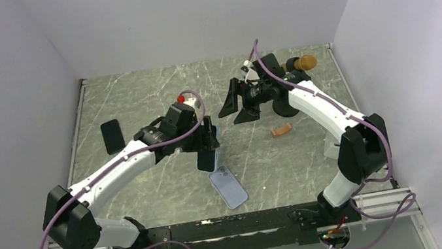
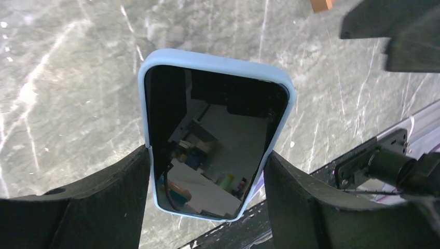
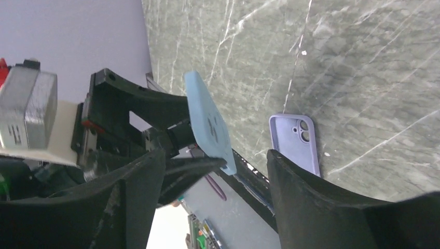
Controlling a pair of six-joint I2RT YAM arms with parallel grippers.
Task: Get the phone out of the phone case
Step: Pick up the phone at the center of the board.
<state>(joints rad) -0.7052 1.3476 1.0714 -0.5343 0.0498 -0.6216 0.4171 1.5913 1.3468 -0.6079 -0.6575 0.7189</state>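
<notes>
My left gripper is shut on a phone in a light blue case and holds it tilted above the table. In the left wrist view the dark screen faces the camera, with the case's sides pinched between my fingers. My right gripper is open and empty, a little to the right of the left one and pointing at it. In the right wrist view the case's blue back shows with its camera cutout, ahead of the open jaws.
An empty lavender phone case lies on the table below the held phone; it also shows in the right wrist view. A bare black phone lies at the left. A small orange piece and an orange-tipped object are at the right.
</notes>
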